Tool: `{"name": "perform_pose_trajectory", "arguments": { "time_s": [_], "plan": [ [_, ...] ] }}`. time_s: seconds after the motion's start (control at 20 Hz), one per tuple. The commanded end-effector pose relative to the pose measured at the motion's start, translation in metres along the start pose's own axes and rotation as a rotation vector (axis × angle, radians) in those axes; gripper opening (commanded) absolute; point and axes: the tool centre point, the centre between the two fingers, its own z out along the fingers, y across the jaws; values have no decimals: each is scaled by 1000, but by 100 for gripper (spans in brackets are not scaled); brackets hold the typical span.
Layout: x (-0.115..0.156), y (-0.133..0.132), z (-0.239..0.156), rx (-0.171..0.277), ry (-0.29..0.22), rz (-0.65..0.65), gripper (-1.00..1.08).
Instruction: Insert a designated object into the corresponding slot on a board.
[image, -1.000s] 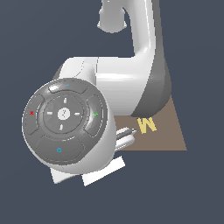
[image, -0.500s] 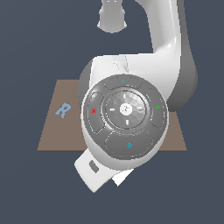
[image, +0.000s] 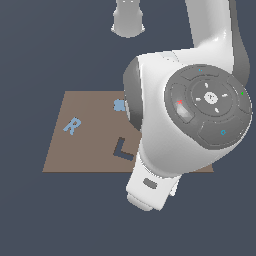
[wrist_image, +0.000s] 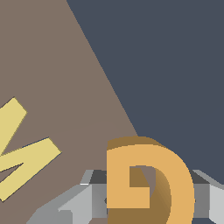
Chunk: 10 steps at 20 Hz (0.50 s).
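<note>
In the wrist view the orange letter G (wrist_image: 175, 183) stands between the grey fingers (wrist_image: 74, 205) of my gripper (wrist_image: 146, 208), which is shut on it. It hangs over the board's edge, with tan board (wrist_image: 57, 65) on one side and dark floor on the other. In the exterior view the board (image: 80, 155) lies flat behind the arm, whose bulk (image: 190, 130) hides the gripper, the G and the board's right part. The G-shaped slot does not show in either view.
A yellow W (wrist_image: 17, 148) lies on the board close to the held G. In the exterior view a light blue R (image: 72, 126) sits on the board's left part, a dark navy L shape (image: 122, 149) near its middle, and a small light blue piece (image: 119, 105) by its far edge.
The arm's large round joint has swung from the exterior view's left to its right. It now covers the W and uncovers the R and the L shape.
</note>
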Motion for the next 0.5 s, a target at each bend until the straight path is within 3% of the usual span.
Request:
{"name": "perform_pose_trajectory", "arguments": {
  "time_s": [0.0, 0.45],
  "plan": [
    [7, -15, -1, -1, 0, -101, -100],
    [19, -82, -2, -1, 1, -525, -100]
  ]
}}
